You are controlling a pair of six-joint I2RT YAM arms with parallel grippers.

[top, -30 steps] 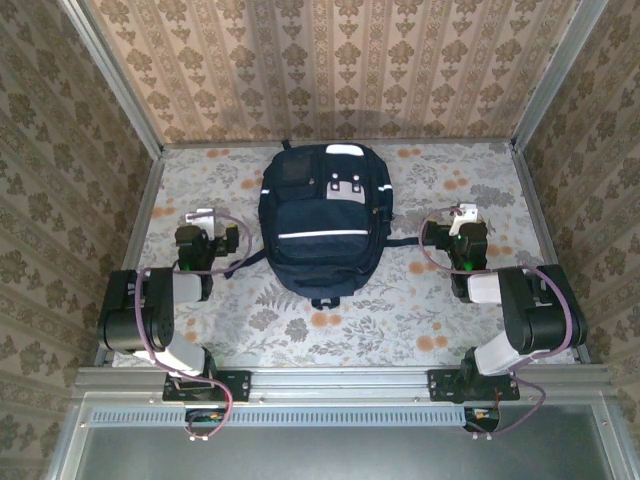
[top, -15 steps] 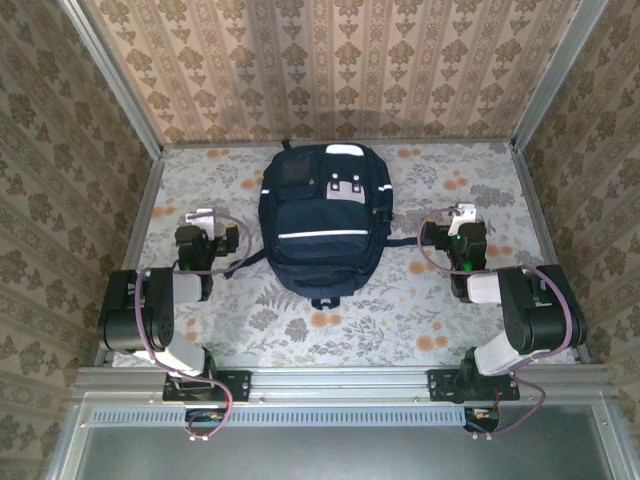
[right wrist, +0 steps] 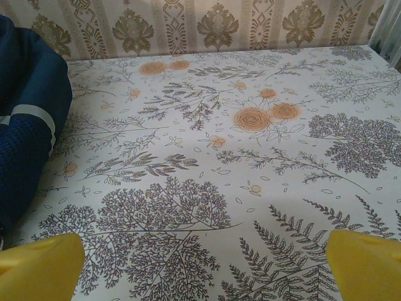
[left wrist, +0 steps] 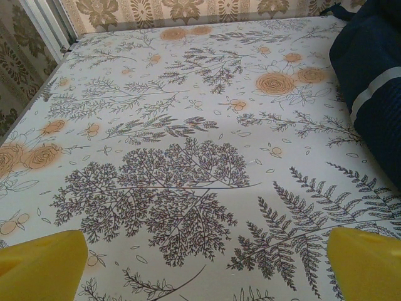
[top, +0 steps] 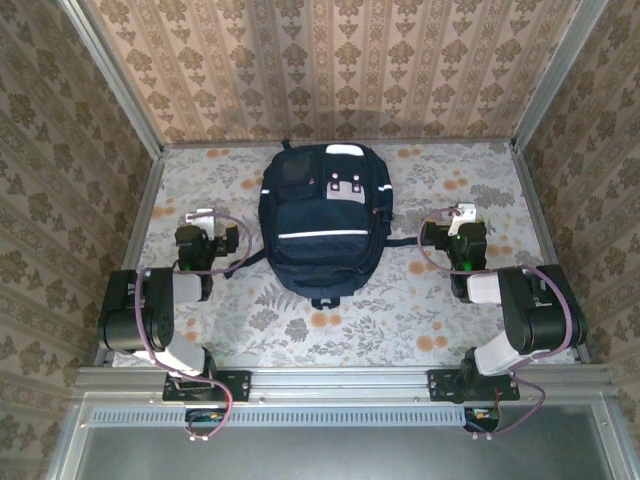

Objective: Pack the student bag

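The student bag is laid flat at the middle of the floral table, front pocket up, with its white stripe seen across the front. To its left, the left gripper is held low over the table, near the bag. Its yellow fingertips are spread wide apart and nothing is held between them. The bag's navy side is seen at the right edge of the left wrist view. To the right of the bag, the right gripper is also held wide open and empty, with bare cloth seen between its fingertips.
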